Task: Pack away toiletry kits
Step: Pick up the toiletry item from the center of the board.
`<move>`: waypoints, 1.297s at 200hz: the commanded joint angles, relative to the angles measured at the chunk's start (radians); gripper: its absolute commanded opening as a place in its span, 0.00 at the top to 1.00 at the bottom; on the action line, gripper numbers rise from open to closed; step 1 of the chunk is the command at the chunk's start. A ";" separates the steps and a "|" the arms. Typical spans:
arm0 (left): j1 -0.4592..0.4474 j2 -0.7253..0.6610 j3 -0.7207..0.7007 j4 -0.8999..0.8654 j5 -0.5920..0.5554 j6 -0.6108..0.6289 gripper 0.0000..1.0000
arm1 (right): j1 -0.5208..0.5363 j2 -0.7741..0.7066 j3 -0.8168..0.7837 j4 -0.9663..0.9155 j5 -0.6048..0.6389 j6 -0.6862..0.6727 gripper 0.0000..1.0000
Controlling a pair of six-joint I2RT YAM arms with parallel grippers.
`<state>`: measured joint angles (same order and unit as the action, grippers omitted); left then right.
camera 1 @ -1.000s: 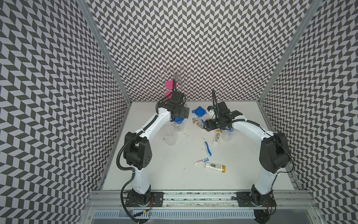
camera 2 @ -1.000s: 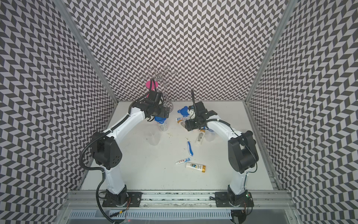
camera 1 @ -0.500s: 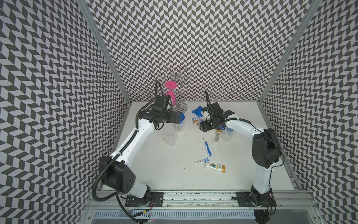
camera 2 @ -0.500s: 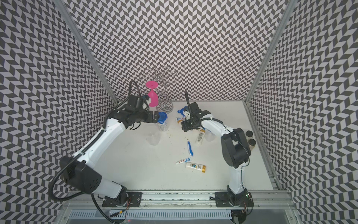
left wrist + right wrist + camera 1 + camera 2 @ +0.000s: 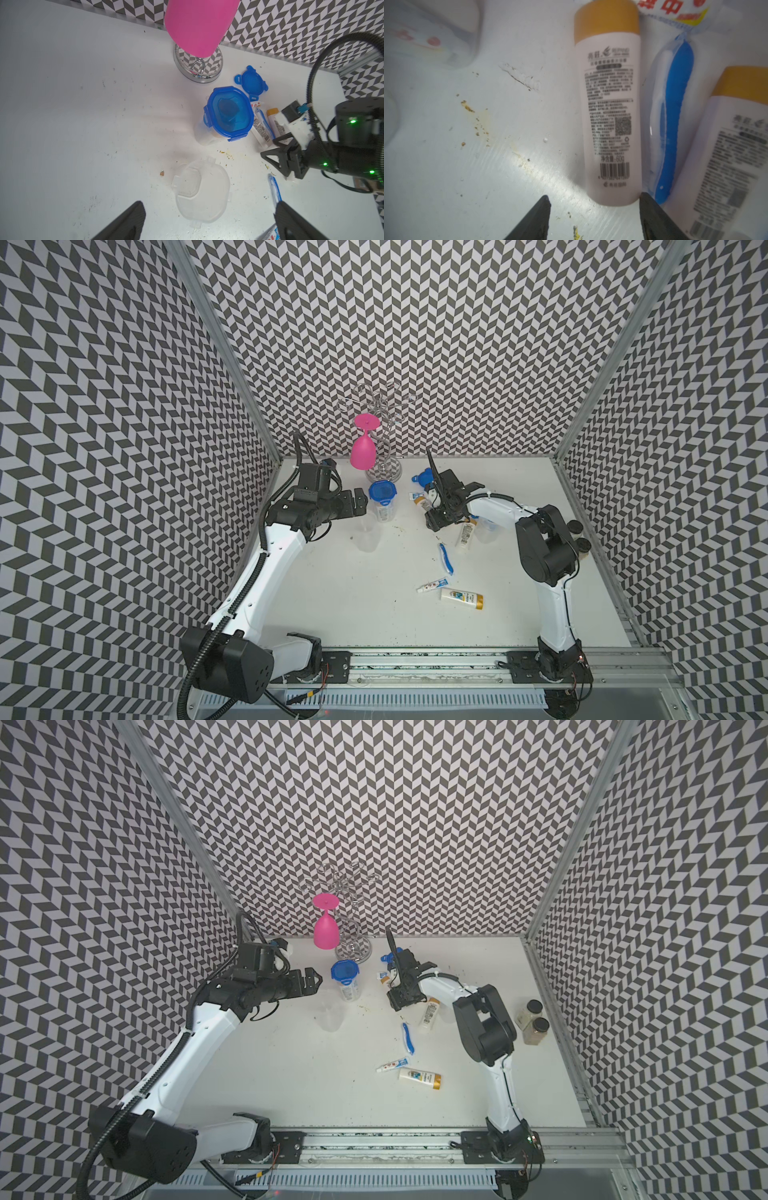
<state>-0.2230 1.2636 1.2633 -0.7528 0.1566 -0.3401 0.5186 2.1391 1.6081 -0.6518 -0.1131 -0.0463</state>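
Yellow-capped bottle (image 5: 609,116), back label: dense black Chinese print, mostly too soft to read; near the foot "净含量:60g".
Signs on the same label: a QR code, a recycling triangle and a barcode, its digits illegible.
Toothpaste pack (image 5: 675,10): large red character "中" on white above a yellow band, cut off at the frame edge.
Second bottle (image 5: 733,158): the same label layout with a barcode, all blurred.

Silver wire rack (image 5: 386,469) stands upright at the back of the white table (image 5: 353,605), close to the chevron wall (image 5: 457,344). Pink goblet (image 5: 363,450) hangs inverted from the rack, foot uppermost. Two dark-lidded jars (image 5: 528,1016) stand side by side, well apart from the rack, at the table's right edge.
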 commanded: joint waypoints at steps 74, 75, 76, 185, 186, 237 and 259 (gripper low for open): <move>-0.002 0.005 0.007 0.048 0.080 -0.031 0.01 | 0.028 0.095 0.084 0.058 0.067 0.003 0.43; -0.002 0.005 0.006 0.048 0.081 -0.031 0.00 | 0.028 0.096 0.085 0.058 0.066 0.003 0.43; -0.002 0.006 0.006 0.049 0.081 -0.033 0.00 | 0.028 0.097 0.087 0.057 0.066 0.003 0.43; -0.001 0.027 0.010 0.076 0.107 -0.016 0.00 | 0.028 0.131 0.101 0.024 0.086 0.020 0.61; -0.001 0.026 0.010 0.076 0.107 -0.016 0.00 | 0.028 0.129 0.098 0.023 0.086 0.018 0.61; -0.001 0.010 -0.015 0.081 0.112 -0.014 0.01 | 0.028 0.087 0.049 0.062 0.076 0.036 0.40; -0.001 0.008 -0.021 0.076 0.110 -0.014 0.01 | 0.029 0.134 0.107 0.041 0.064 0.036 0.38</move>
<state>-0.2230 1.2865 1.2564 -0.6910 0.2577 -0.3603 0.5434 2.2250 1.6852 -0.5762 -0.0376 -0.0227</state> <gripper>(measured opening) 0.995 0.628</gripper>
